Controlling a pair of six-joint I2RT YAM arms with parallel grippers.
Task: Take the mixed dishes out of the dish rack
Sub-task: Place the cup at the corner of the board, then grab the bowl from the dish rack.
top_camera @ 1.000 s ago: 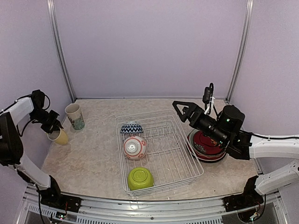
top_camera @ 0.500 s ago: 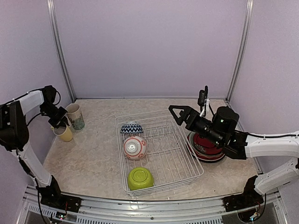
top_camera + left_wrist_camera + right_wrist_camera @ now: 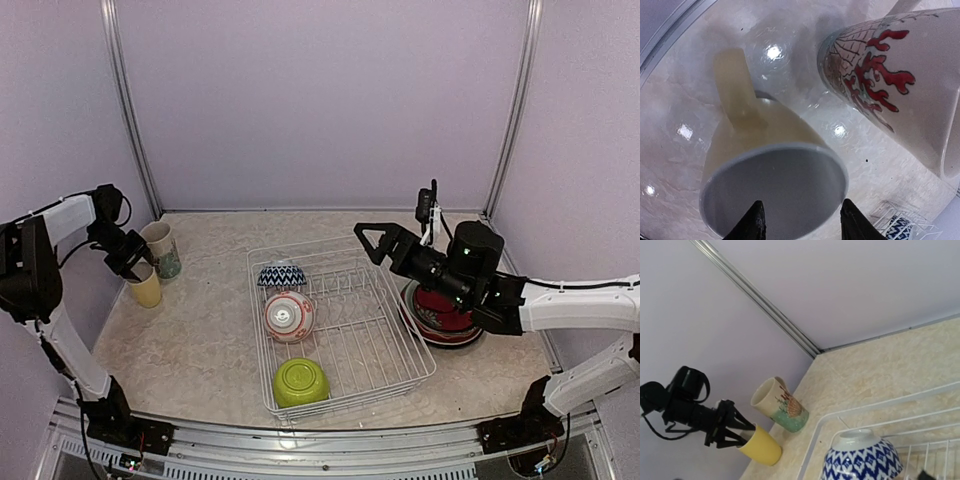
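Yellow cup (image 3: 147, 291) is standing upright on the bench (image 3: 200, 340), well left of the dish rack (image 3: 259, 330) and just beside the mug (image 3: 160, 248). Left end effector (image 3: 804, 222) is hovering at its rim w/ fingers apart (contact unclear). To do this well it should be lifting straight up, no sideways drift, so neither cup nor mug tips. Right end effector (image 3: 366, 245), fingers spread, is hanging over the rack's far-right corner. Blue zigzag bowl (image 3: 282, 275), far-left inside the rack, is prob. the next pick.
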